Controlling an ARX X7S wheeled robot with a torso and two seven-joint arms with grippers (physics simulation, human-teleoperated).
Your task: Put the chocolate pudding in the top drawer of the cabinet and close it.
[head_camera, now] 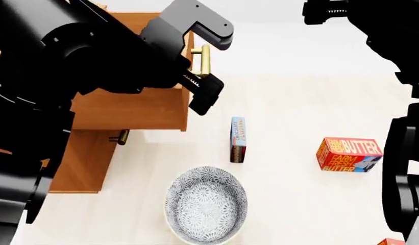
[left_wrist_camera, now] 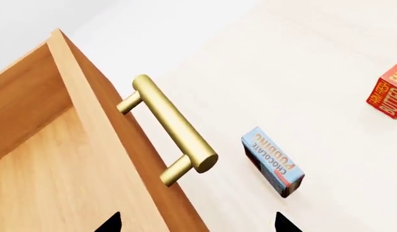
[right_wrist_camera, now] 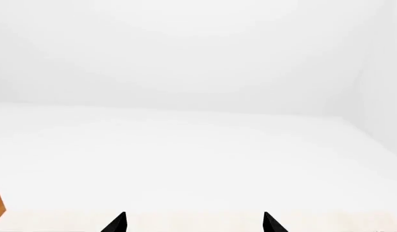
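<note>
The chocolate pudding (head_camera: 239,139), a thin pale blue box with dark edges, stands on its edge on the pale floor right of the cabinet (head_camera: 80,158). It also shows in the left wrist view as the chocolate pudding (left_wrist_camera: 272,162). The top drawer (head_camera: 127,109) is pulled out, and its bare wooden inside (left_wrist_camera: 43,159) holds nothing. My left gripper (head_camera: 215,69) is open above the drawer front, with the brass handle (left_wrist_camera: 175,123) ahead of its tips. The left gripper (left_wrist_camera: 198,224) grips nothing. My right gripper (right_wrist_camera: 195,223) is open, raised high, facing white wall.
A patterned grey-white bowl (head_camera: 205,204) sits on the floor in front of the pudding. A red-orange butter box (head_camera: 349,154) lies to the right, and a second one (head_camera: 393,242) shows at the bottom right corner. A lower drawer handle (head_camera: 121,137) sticks out under the open drawer.
</note>
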